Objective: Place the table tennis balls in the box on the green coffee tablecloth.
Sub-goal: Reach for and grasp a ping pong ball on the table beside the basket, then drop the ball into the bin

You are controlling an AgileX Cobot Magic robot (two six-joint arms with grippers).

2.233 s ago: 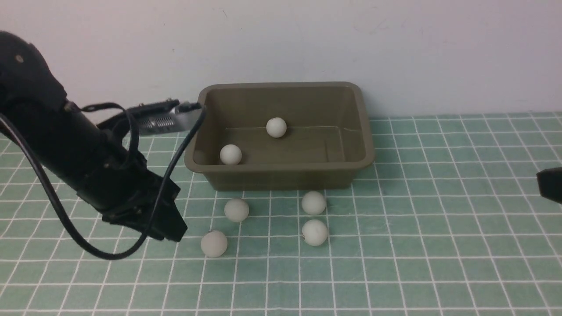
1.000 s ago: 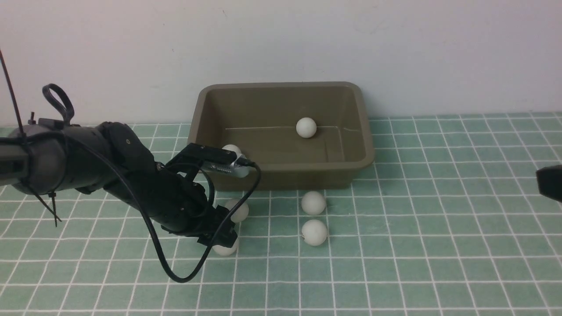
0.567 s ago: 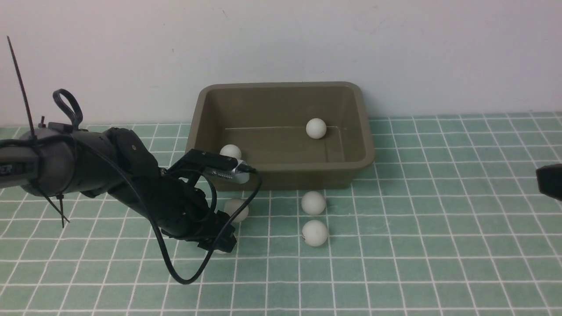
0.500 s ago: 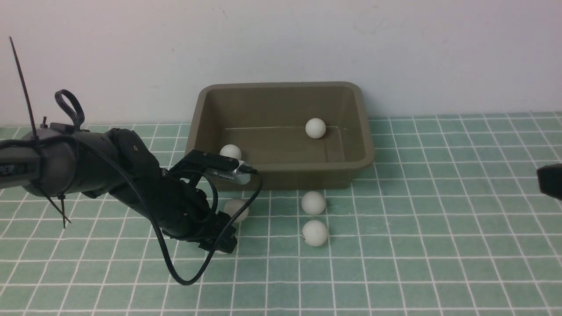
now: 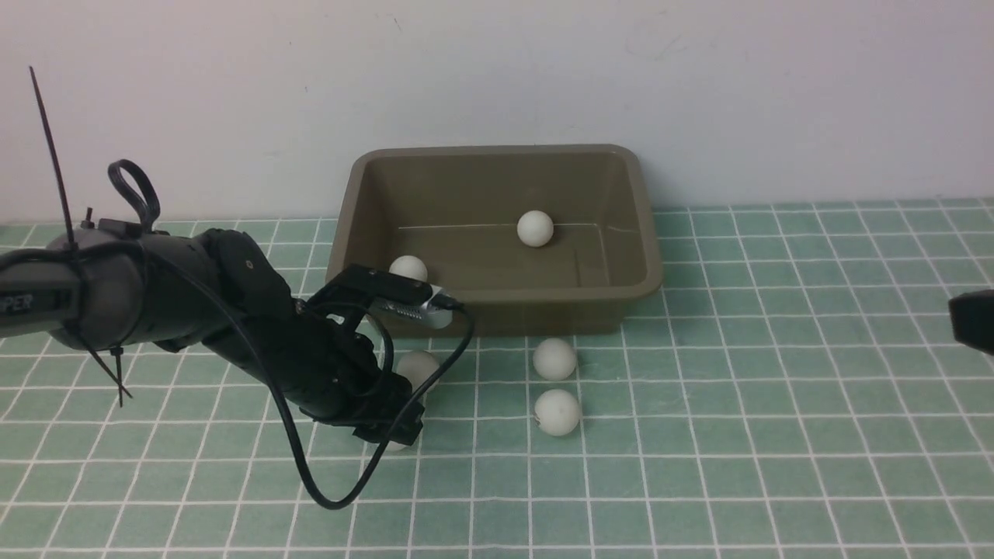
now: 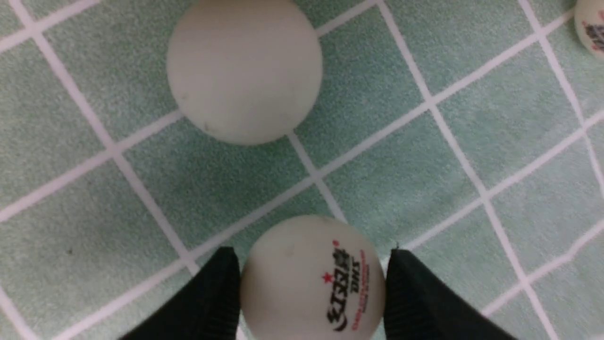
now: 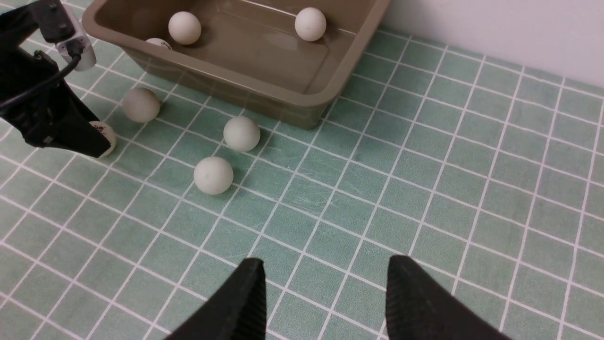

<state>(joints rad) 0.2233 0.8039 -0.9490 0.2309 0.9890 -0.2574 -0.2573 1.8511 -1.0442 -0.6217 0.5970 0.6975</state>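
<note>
One printed table tennis ball [image 6: 302, 278] sits at 11 o'clock on the green coffee tablecloth [image 5: 699, 388], my left tool [image 6: 312, 288] clamped on it. I'd lift straight up, clearing the plain ball [image 6: 244, 71] beyond, toward the box [image 5: 497, 299] at 12 o'clock.

Front cam sits between the arms, tipped a bit down, looking across the green cloth [image 5: 776, 435] to the box [image 5: 497, 149] and the wall [image 5: 699, 93] from mid range. Left wrist cam stares straight down, super close: the printed ball [image 6: 311, 283] and the plain ball [image 6: 244, 71] loom large in it. Right wrist cam hangs higher, off to the right, slanting down toward the box. Front and right wrist both catch the box, the loose balls [image 7: 212, 174] and the left arm [image 5: 233, 326], including that close-up pair.
</note>
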